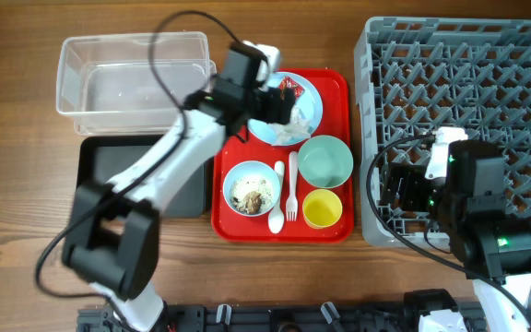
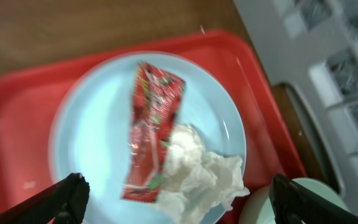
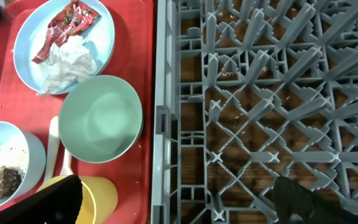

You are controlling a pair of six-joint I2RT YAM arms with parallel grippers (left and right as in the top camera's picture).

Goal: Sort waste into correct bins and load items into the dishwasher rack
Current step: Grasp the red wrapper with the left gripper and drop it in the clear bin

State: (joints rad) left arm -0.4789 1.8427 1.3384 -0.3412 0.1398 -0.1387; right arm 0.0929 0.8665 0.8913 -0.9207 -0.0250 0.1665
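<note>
Over the plate (image 2: 98,112), the left gripper (image 2: 179,196) hangs with its jaws spread wide and nothing between them. Beneath it the wrapper (image 2: 151,124) lies lengthwise on the plate. The tissue (image 2: 197,168) is bunched against the wrapper's near end, touching it. The plate sits at the far end of the red tray (image 2: 17,124).

Closer to the robot on that tray are the mint bowl (image 1: 325,160), the cup (image 1: 322,208) and the blue bowl (image 1: 252,187), which holds the scraps (image 1: 252,194). The fork (image 1: 291,189) and spoon (image 1: 277,207) lie side by side between the blue bowl and the other two.

Left of the red tray, the tub (image 1: 127,78) stands behind the black tray (image 1: 109,166) on the table (image 1: 26,231).

The right gripper (image 3: 179,205) is likewise wide open and holds nothing. It hovers above the left edge of the rack (image 3: 260,93), which stands just beside the red tray on its right.
</note>
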